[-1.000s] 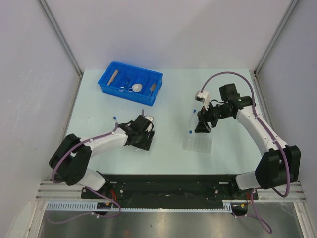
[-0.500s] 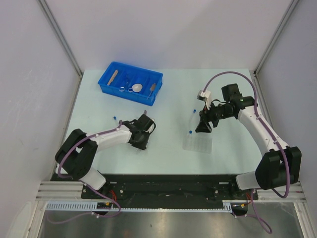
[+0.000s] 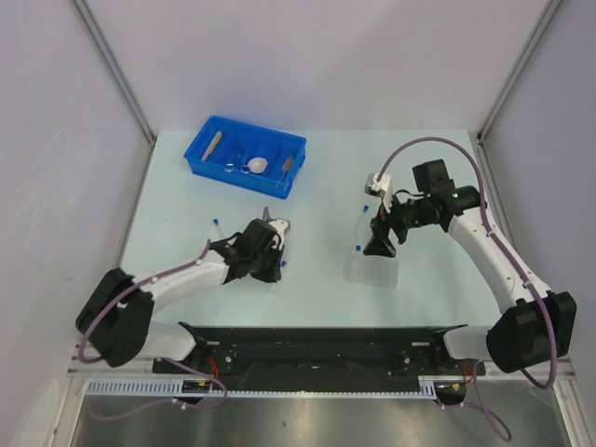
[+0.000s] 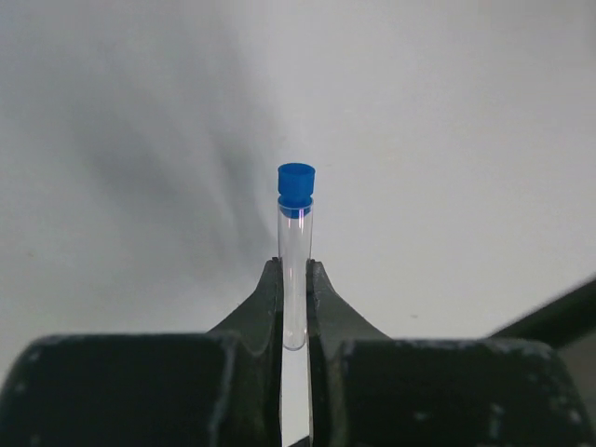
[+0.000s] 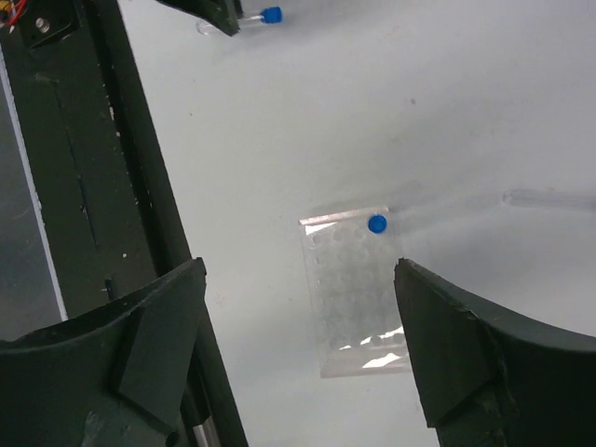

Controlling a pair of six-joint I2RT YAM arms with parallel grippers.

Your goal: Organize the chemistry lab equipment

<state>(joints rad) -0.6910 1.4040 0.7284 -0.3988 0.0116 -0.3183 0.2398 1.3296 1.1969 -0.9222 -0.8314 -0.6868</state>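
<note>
Beyond the right hand, a blurred clear tube runs off the edge; contents of the blue bin are indistinct.

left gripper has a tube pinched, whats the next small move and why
Probably lift it a little, then head for the tube rack. The left gripper is shut on a blue-capped tube near its closed end, with the cap sticking out free. The rack stands to its right with most holes free.

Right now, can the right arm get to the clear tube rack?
Probably yes: the right gripper hangs open above the clear tube rack, with nothing between them.
</note>
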